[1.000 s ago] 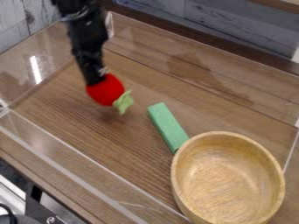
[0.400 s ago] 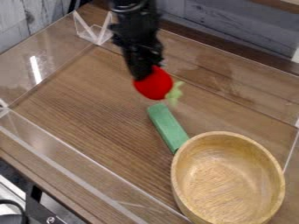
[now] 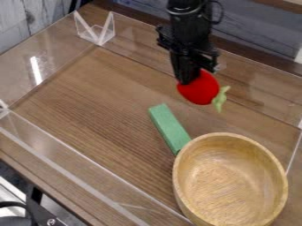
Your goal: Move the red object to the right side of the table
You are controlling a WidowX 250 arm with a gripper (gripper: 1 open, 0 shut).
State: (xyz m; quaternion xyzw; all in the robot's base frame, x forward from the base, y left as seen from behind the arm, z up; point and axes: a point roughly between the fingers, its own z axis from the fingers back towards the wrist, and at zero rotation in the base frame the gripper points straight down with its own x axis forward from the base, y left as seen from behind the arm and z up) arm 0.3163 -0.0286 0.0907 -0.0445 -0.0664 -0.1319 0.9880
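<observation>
A table (image 3: 83, 106) is enclosed by low walls. A block (image 3: 169, 128) lies near the middle of the table, running diagonally from far-left to near-right. A bowl (image 3: 230, 181) sits at the near right, just beside the near end of the block. Farther back and right of the block, a toy fruit (image 3: 199, 86) is clamped in a downward-pointing gripper (image 3: 192, 78), held above the tabletop.

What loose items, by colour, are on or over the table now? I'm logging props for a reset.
Red: 1, the fruit, held in the gripper
Green: 1, the block
Wood: 1, the bowl
Total: 3
</observation>
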